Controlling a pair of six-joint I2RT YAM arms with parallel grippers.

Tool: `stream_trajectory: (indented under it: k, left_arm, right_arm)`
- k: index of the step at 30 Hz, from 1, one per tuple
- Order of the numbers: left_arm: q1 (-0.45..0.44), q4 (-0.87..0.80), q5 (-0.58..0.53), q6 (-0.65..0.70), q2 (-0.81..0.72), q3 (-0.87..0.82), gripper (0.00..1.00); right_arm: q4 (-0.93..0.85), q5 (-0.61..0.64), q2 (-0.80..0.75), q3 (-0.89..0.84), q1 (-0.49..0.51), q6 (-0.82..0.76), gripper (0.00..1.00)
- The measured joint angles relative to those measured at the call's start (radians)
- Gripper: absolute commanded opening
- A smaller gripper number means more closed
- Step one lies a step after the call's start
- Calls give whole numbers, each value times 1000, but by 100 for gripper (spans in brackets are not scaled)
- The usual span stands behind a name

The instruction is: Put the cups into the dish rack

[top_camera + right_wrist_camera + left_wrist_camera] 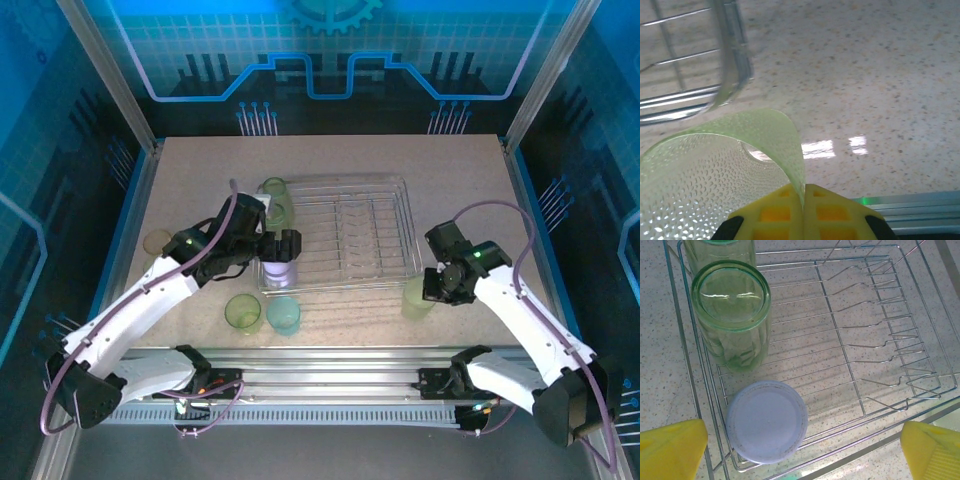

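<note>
grasp step | right jaws clamped on green cup [418, 298], dish rack's [390, 235] 4 o'clock | left jaws spread wide, empty | next: lift into rack

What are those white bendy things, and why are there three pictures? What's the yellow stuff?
Those are two robot arms bolted to a table. Each ends in a gripper, two yellow fingers that pinch. The big picture looks down from above; the other two come from cameras on the wrists. The left gripper is open over a lavender cup, which sits upside down in the dish rack beside an upturned green cup. The right gripper is shut on the wall of a yellow-green cup next to the rack. A tan cup, a pale green cup and a teal cup stand loose on the table.
</note>
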Motion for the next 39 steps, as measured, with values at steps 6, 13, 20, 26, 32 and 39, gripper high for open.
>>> stream_trajectory:
  k: [6, 13, 20, 26, 32, 39]
  left_arm:
    - [0, 26, 27, 0, -48, -3, 100]
    - [0, 131, 156, 0, -137, -19, 99]
    - [0, 326, 380, 0, -212, -63, 99]
    - [0, 465, 558, -1, -216, -86, 99]
    - [0, 549, 642, -8, -200, -86, 99]
    - [0, 584, 646, -8, -177, -86, 99]
  right_arm:
    - [-14, -181, -55, 87, 0, -86, 0]
    - [37, -438, -89, 201, 0, -135, 0]
    - [305, -708, -110, 213, -15, -65, 0]
    - [677, -912, -79, 192, -53, 119, 0]
    - [949, -1023, -27, 175, -55, 277, 0]
    - [1115, -1071, -23, 135, -55, 393, 0]
